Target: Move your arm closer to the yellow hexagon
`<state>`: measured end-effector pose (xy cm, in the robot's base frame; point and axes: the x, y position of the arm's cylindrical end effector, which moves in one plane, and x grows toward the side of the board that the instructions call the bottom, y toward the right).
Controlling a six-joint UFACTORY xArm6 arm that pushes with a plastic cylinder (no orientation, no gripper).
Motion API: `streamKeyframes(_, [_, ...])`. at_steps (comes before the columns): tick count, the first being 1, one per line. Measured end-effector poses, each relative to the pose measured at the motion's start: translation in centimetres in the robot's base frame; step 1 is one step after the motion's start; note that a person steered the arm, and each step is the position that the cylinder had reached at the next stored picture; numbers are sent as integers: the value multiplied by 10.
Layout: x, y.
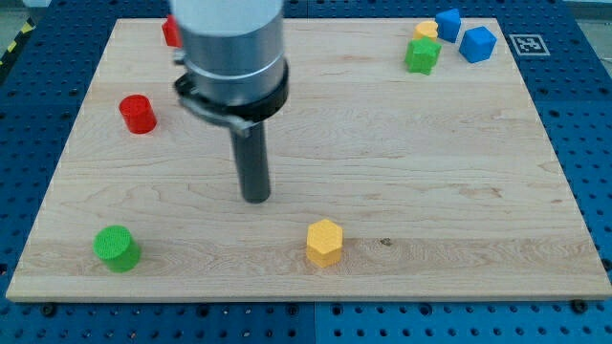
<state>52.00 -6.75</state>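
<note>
A pale wooden board (382, 143) with fine lengthwise grain is lying on a blue perforated table (593, 143), and a small printed marker (529, 43) is sitting at the board's top right corner.

In the one camera view, my tip (256, 199) is resting on the board, up and to the view's left of the yellow hexagon (324, 242), near it but not touching. The hexagon is sitting close to the board's bottom edge, about midway across. I am judging the approach as partly made: a strip of bare wood is lying between tip and block, so a short slide down and to the view's right is what is left. There is no gripper on this arm, only a straight dark rod below a grey metal collar, so nothing is being grasped or released.

The blocks are looking like matte moulded plastic. A red cylinder (138, 114) is standing at the left, and another red block (171, 32) is showing partly behind the arm. A green cylinder (117, 248) with a ridged top is sitting at bottom left. At top right, a green block (422, 55), a yellow block (426, 32) and two blue blocks (448, 23) (477, 44) are clustering together.
</note>
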Motion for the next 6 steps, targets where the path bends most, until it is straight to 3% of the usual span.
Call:
streamKeyframes(3, [86,6])
streamKeyframes(6, [78,68])
